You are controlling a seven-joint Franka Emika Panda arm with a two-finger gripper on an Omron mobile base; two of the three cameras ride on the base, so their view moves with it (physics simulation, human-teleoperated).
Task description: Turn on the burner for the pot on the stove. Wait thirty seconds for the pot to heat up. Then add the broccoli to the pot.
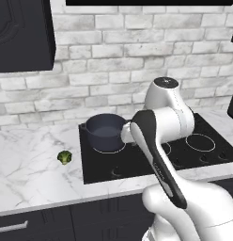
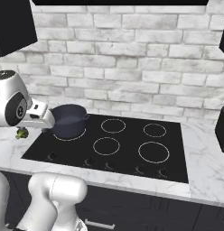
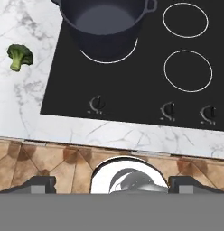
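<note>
The pot (image 3: 105,25) sits on the back-left burner (image 3: 110,55) of the stove (image 3: 132,90), its ring white, so I judge the heat is off. Five knobs show along the front edge; the leftmost knob (image 3: 96,104) looks likeliest for that burner, but picking a neighbour would heat an empty ring. My end effector (image 3: 111,182) is spread open, holding nothing, hanging above the front of the stove. The broccoli (image 3: 19,56) lies left of the stove; reaching for it early could knock it away.
</note>
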